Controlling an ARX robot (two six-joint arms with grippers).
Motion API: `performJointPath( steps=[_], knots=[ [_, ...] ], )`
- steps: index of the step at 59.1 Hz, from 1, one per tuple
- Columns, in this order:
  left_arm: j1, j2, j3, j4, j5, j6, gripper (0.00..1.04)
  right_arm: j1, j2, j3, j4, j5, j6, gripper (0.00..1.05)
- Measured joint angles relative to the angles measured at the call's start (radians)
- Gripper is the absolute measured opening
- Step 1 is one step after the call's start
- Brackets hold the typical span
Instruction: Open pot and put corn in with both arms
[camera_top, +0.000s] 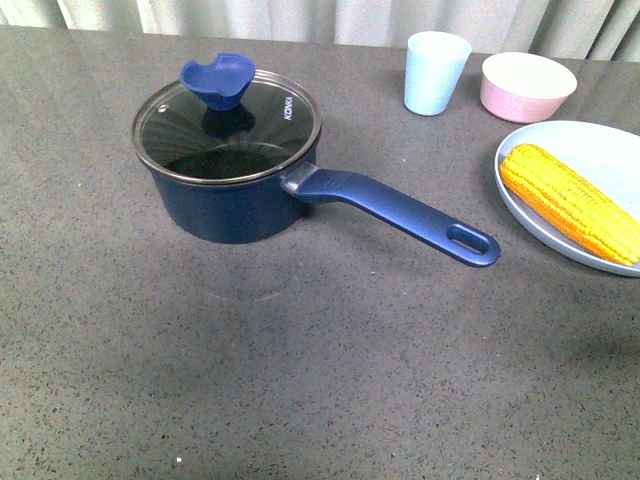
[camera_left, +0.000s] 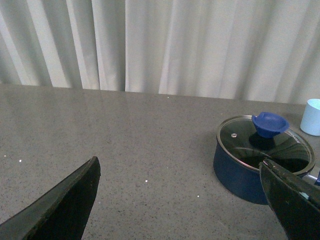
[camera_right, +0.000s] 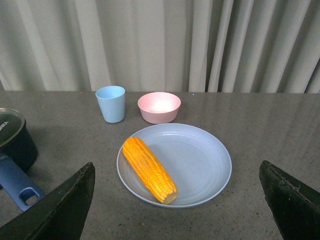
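The dark blue pot (camera_top: 235, 205) stands on the grey table with its glass lid (camera_top: 228, 125) on and the blue knob (camera_top: 217, 80) on top; its long handle (camera_top: 400, 212) points right and toward me. The yellow corn (camera_top: 570, 200) lies on a pale blue plate (camera_top: 600, 150) at the right. No arm shows in the front view. My left gripper (camera_left: 185, 200) is open and empty, above the table, with the pot (camera_left: 240, 175) beside one finger. My right gripper (camera_right: 177, 205) is open and empty, short of the plate (camera_right: 200, 160) that bears the corn (camera_right: 149, 169).
A pale blue cup (camera_top: 435, 72) and a pink bowl (camera_top: 527, 86) stand at the back right, behind the plate. Pale curtains hang behind the table's far edge. The grey tabletop (camera_top: 300, 380) stretches in front of the pot.
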Motion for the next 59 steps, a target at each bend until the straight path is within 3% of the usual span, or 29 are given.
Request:
performJointPath(
  steps=[38,46,59],
  knots=[
    [0.0,0.0,0.0,0.0,0.0,0.0,0.96,0.0,0.0,0.0,0.0,0.0,0.0,0.96],
    [0.065,0.273,0.159,-0.319,0.239,0.013,0.96,0.0,0.0,0.0,0.0,-0.002,0.0,0.96],
    [0.064,0.675,0.247,-0.054,0.273,0.034,0.96,0.0,0.0,0.0,0.0,0.0,0.0,0.96]
  ],
)
